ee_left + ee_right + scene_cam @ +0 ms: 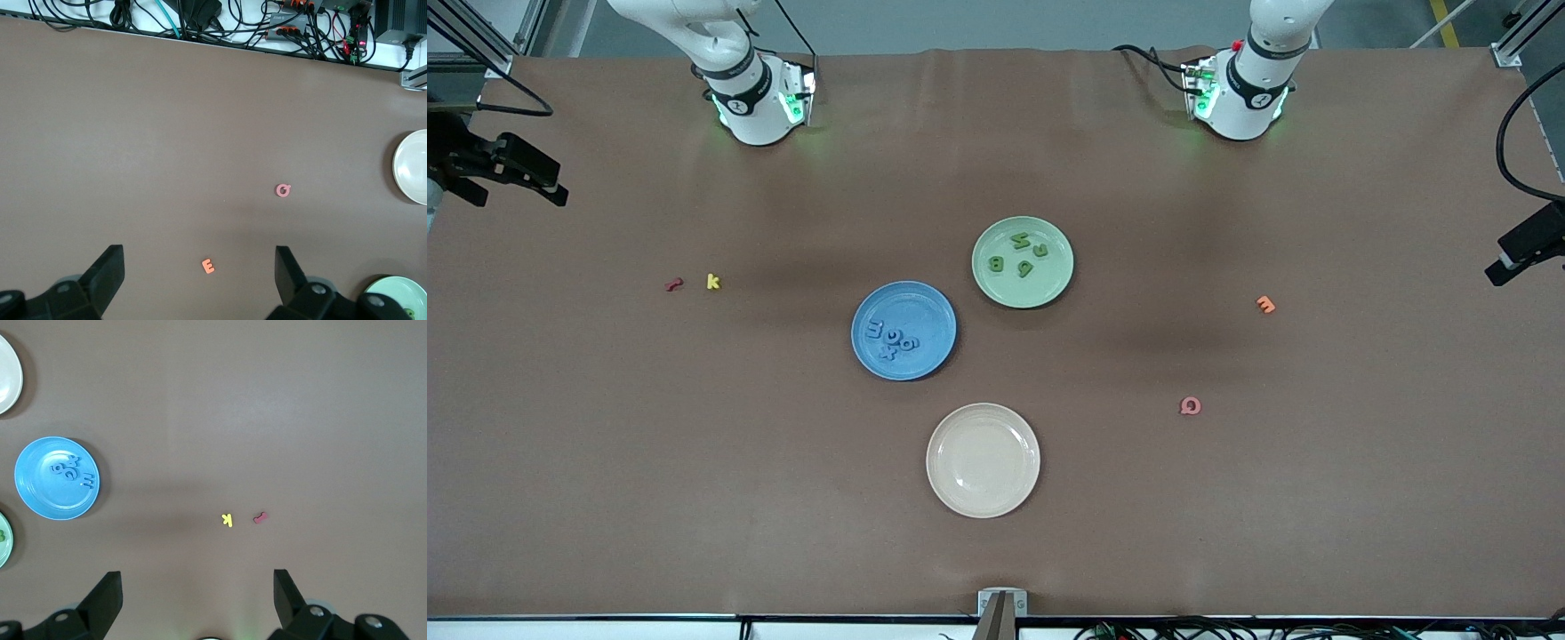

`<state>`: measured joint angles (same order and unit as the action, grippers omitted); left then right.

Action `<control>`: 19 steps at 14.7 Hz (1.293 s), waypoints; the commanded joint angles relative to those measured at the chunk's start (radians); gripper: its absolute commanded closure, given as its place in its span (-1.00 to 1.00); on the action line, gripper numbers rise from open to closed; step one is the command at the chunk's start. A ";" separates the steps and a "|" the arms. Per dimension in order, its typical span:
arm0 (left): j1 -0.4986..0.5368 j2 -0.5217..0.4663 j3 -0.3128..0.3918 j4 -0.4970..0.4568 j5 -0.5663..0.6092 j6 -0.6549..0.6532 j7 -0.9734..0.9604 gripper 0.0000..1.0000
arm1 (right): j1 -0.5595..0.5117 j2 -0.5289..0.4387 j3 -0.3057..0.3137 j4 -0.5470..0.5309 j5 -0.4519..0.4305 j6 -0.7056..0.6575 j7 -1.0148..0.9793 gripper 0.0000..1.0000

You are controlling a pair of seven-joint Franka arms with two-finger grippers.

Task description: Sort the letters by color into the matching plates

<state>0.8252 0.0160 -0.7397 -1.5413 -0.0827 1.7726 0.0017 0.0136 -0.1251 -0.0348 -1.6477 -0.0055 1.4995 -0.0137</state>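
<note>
Blue plate [903, 331] carries 4 blue letters [893, 339]; the green plate [1022, 262] beside it carries 4 green letters [1017, 253]. Sorting looks complete. Left pincer [200, 267] and right pincer [197, 587] wait wide open, empty; best kept clear of it.

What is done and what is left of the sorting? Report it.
Done: four blue letters lie in the blue plate, four green letters in the green plate. In hand: nothing; both arms wait, jaws open. Left: no blue or green letter shows on the table.
</note>
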 commanded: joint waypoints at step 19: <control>-0.851 -0.004 0.803 0.023 0.063 -0.096 0.007 -0.99 | 0.005 -0.016 -0.010 -0.003 0.018 -0.015 0.004 -1.00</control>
<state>-0.0125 0.0166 0.0499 -1.5373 -0.0359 1.7026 0.0040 0.0136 -0.1251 -0.0370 -1.6488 -0.0015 1.4930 -0.0131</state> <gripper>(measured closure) 0.004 0.000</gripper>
